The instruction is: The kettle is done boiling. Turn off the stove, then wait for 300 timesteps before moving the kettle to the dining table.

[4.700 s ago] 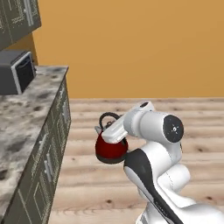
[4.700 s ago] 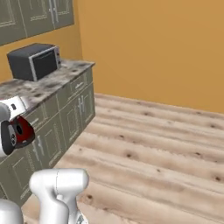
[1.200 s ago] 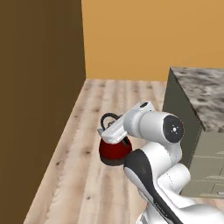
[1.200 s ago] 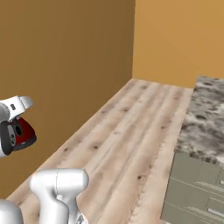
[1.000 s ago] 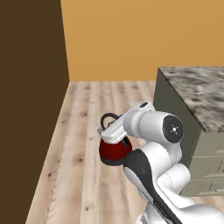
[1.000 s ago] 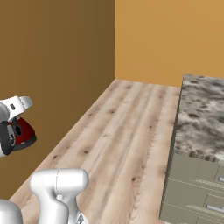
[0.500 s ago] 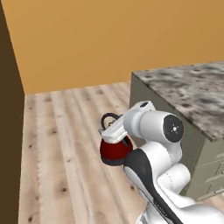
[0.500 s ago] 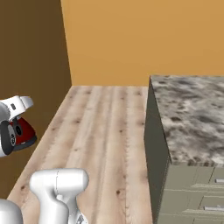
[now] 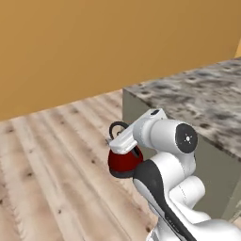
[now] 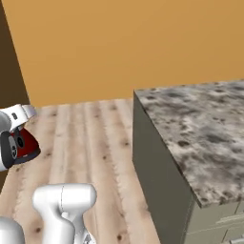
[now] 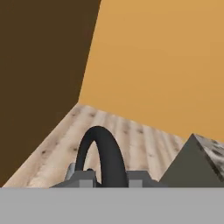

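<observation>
The kettle (image 9: 121,162) was red with a black arched handle (image 11: 101,154). The dining table (image 10: 200,128) had a grey-brown speckled top; the floor (image 9: 42,169) was pale wood planks, the wall (image 10: 143,43) orange.

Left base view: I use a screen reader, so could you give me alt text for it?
The white arm's end effector carries a small red kettle by its black arched handle, above a light wood floor. A granite-topped dining table with a grey side stands to the right, and an orange wall runs behind.
</observation>
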